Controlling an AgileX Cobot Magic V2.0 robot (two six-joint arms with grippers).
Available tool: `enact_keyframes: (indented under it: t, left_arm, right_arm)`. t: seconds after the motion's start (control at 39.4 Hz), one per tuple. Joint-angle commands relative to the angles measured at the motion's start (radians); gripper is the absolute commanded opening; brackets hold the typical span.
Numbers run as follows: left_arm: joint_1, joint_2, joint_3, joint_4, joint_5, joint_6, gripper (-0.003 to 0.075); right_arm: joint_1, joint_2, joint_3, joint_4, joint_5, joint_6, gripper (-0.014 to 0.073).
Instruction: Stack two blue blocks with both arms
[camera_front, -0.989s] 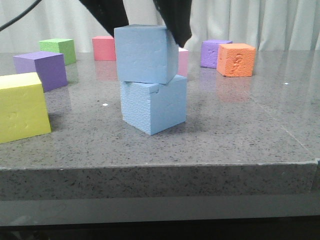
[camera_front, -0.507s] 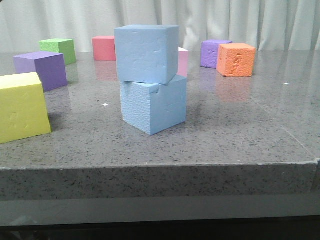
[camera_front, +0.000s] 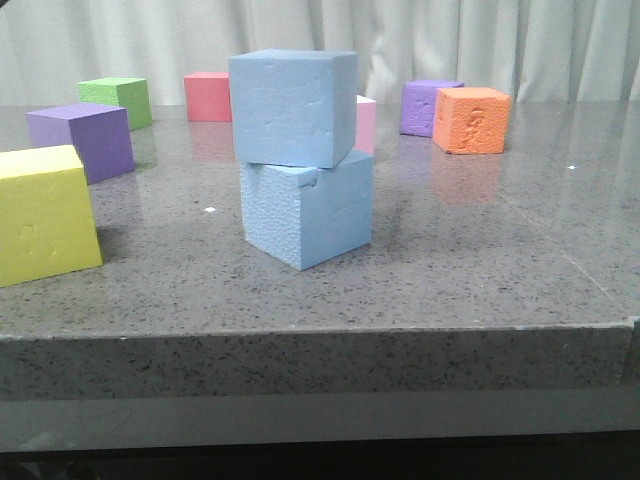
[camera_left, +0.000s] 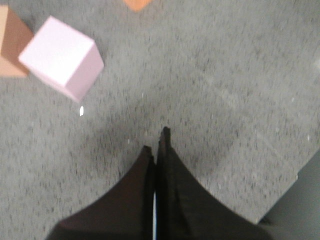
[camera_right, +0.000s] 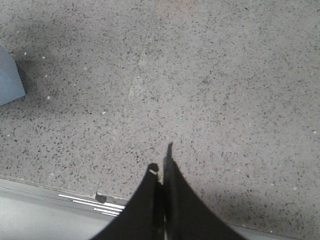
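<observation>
Smooth blue block (camera_front: 293, 106) sits on the rough notched blue block (camera_front: 308, 213) near the granite table (camera_front: 480, 260) front — slightly turned — while left gripper (camera_left: 156, 140) and right gripper (camera_right: 160, 167) hang above bare stone, fingers pressed together, holding nothing.

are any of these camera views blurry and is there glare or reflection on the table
Front view: sharp, with the orange cube faintly mirrored in the polished table. Left wrist view: soft and smeared, pink cube edges fuzzy. Right wrist view: crisp speckle, shadow under the right gripper.
</observation>
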Motion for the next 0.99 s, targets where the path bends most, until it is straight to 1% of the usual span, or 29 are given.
enact_keyframes:
  t: [0.0,0.13,0.23,0.46,0.51,0.61,0.74,0.86,0.96]
  left_arm:
    - [-0.015,-0.103,0.018,0.0,-0.163,0.009,-0.002]
    - [-0.015,-0.198,0.152,-0.007,-0.311,0.021,-0.002]
    - [-0.015,-0.286,0.305,0.0,-0.429,0.032,-0.002]
    - [-0.015,-0.547,0.702,0.0,-0.767,0.032,-0.002]
    - [-0.015,-0.609,0.803,0.0,-0.833,0.032,-0.002]
    - [-0.015,-0.734,0.958,0.0,-0.942,0.032,-0.002]
    - [-0.015,-0.897,1.154,0.0,-1.027,0.032,-0.002]
    - [-0.015,-1.061,1.294,-0.014,-1.043,0.032,-0.002]
    - [-0.015,-1.193,1.37,-0.018,-1.043,0.032,-0.002]
  right_arm:
    - [-0.005,-0.005,-0.026,-0.007,-0.062,0.0,-0.0067]
    - [-0.005,-0.005,-0.026,-0.007,-0.062,0.0,-0.0067]
    - [-0.005,-0.005,-0.026,-0.007,-0.062,0.0,-0.0067]
    - [-0.005,-0.005,-0.026,-0.007,-0.062,0.0,-0.0067]
    - [-0.005,-0.005,-0.026,-0.007,-0.062,0.0,-0.0067]
    - [-0.005,-0.005,-0.026,-0.007,-0.062,0.0,-0.0067]
    - [-0.005,-0.005,-0.026,-0.007,-0.062,0.0,-0.0067]
    - [-0.005,-0.005,-0.026,-0.007,-0.062,0.0,-0.0067]
    - [-0.005,-0.005,-0.026,-0.007,-0.062,0.0,-0.0067]
